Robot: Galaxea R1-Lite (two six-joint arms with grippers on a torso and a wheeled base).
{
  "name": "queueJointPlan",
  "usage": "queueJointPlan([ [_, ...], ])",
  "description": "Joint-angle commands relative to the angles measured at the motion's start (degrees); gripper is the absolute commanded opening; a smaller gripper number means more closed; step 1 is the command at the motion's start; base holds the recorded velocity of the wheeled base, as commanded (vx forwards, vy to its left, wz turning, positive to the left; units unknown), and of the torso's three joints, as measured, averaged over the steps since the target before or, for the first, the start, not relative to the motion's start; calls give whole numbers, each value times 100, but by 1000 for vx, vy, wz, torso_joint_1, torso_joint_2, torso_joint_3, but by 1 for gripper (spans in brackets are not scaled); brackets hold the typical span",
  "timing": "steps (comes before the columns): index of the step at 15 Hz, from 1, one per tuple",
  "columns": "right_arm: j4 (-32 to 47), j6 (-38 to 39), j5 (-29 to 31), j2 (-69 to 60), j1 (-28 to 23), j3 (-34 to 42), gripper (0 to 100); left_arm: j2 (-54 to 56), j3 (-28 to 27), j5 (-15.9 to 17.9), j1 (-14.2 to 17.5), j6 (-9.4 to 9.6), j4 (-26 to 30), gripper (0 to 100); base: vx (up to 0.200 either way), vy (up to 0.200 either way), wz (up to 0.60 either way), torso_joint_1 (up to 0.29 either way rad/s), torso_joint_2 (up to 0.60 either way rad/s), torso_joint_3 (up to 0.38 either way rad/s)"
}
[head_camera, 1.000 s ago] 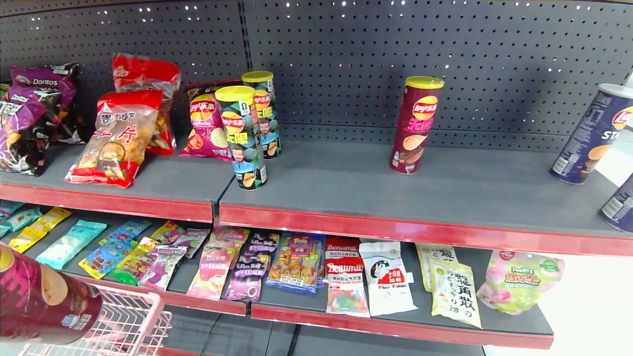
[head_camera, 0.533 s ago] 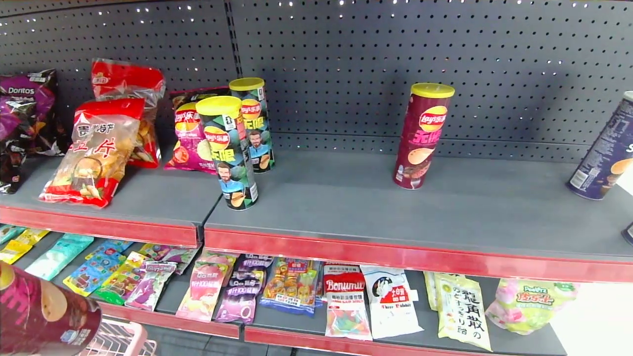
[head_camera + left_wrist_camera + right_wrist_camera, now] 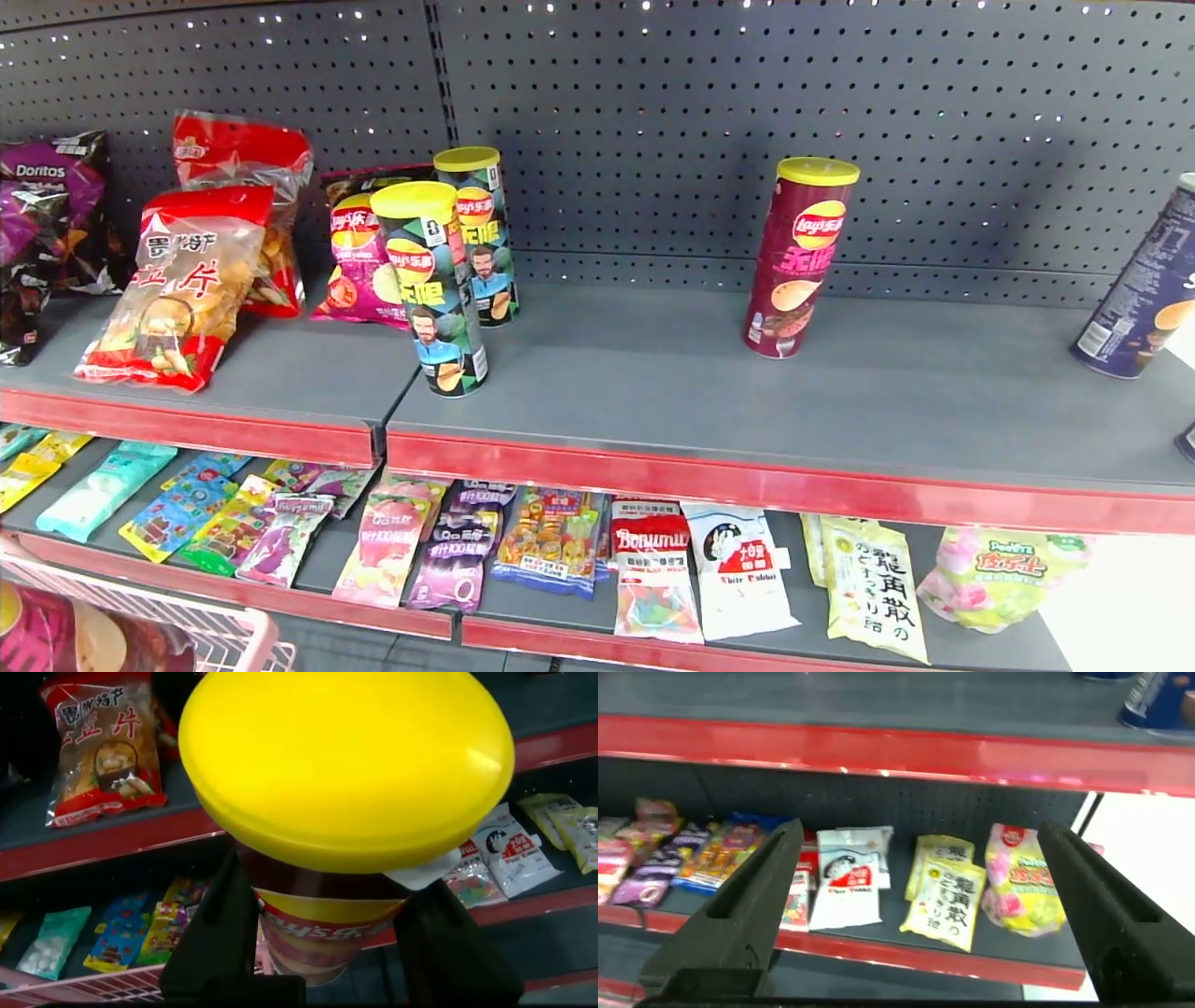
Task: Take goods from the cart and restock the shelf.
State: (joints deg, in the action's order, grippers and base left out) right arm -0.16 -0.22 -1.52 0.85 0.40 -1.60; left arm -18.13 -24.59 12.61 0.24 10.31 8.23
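Pegboard back wall (image 3: 747, 112), dark grey, with two red-lipped shelves in front. Upper shelf (image 3: 887, 411): purple chip bags (image 3: 42, 224) and red snack bags (image 3: 182, 285) at its left end, then two green-patterned chip cans (image 3: 434, 289) upright one behind the other. One maroon chip can (image 3: 798, 257) stands alone mid-shelf, and a navy can (image 3: 1144, 280) sits at the right edge, with bare shelf between them. Lower shelf (image 3: 373, 621): flat candy and snack packets in a row. Pink wire cart (image 3: 252, 644) at bottom left of the head view. Held maroon can (image 3: 84, 644) sits low at that corner, covering part of the cart, well below the upper shelf. Left gripper (image 3: 336, 952) has its fingers (image 3: 229, 933) clamped on either side of that can's body, just under the yellow lid (image 3: 346, 765). Right gripper (image 3: 920, 831) faces the lower shelf, fingers (image 3: 738, 915) spread wide with nothing between them.
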Motion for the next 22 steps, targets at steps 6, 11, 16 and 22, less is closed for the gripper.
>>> queueJointPlan([
  [6,-599,163,-691,5874,724,-4006,100,-929,-617,49,2,-399,-5,0,0,0,0,0,0,0],
  [11,-2665,-101,-850,8607,1111,-4674,100,-842,-776,137,2,-662,3,0,0,0,0,0,0,0],
  [16,-2682,-189,-718,9688,1436,-5861,100,-762,-767,181,2,-662,3,0,0,0,0,0,0,0],
  [22,-2726,-233,-612,10084,1401,-6248,100,-789,-723,190,2,-653,12,0,0,0,0,0,0,0],
])
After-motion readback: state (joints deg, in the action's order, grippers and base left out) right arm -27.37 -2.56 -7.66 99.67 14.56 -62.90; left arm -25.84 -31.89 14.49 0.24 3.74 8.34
